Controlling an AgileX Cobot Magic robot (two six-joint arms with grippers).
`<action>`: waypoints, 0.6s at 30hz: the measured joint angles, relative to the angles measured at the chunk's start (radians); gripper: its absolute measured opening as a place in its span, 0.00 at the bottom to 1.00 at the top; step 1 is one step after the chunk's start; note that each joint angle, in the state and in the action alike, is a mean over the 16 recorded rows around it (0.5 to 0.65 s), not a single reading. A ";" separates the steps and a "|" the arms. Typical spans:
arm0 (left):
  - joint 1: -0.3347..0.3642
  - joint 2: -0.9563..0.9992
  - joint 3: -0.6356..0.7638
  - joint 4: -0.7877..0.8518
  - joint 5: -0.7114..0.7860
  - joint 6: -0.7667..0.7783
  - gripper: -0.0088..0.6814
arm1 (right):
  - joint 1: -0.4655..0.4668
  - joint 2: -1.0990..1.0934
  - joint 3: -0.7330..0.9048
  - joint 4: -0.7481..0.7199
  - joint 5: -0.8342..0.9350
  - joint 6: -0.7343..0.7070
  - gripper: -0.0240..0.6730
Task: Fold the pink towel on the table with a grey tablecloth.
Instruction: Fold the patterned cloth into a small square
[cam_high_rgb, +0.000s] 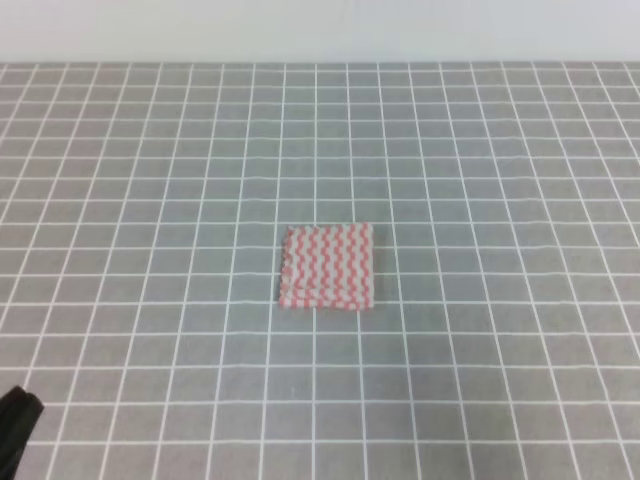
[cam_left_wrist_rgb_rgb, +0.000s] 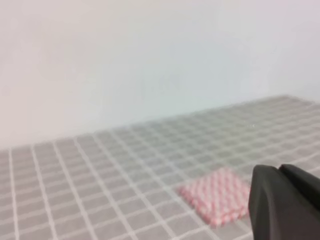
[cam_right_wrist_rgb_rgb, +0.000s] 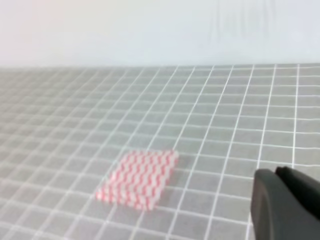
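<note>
Grey gridded tablecloth (cam_high_rgb: 480, 200) bears one folded pink towel (cam_high_rgb: 327, 266); both pincers' state: cannot tell

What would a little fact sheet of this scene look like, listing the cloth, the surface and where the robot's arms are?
cloth: pink towel, a small rectangle with pink and white zigzag stripes, stacked edges suggest it is folded
surface: grey tablecloth with a white grid
cloth position: lying flat near the middle, nothing touching it
left gripper: dark part at the picture's corner, apart from the towel; jaws cannot be made out
right gripper: same, apart from the towel
background: plain pale wall
</note>
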 joint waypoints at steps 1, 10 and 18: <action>0.000 -0.008 0.011 0.000 -0.006 0.000 0.01 | 0.000 -0.024 0.024 0.005 -0.021 0.000 0.03; 0.000 -0.026 0.055 0.000 -0.057 0.000 0.01 | 0.000 -0.125 0.183 0.047 -0.169 0.000 0.03; 0.000 -0.025 0.055 0.000 -0.061 0.000 0.01 | 0.000 -0.127 0.246 0.046 -0.161 0.000 0.03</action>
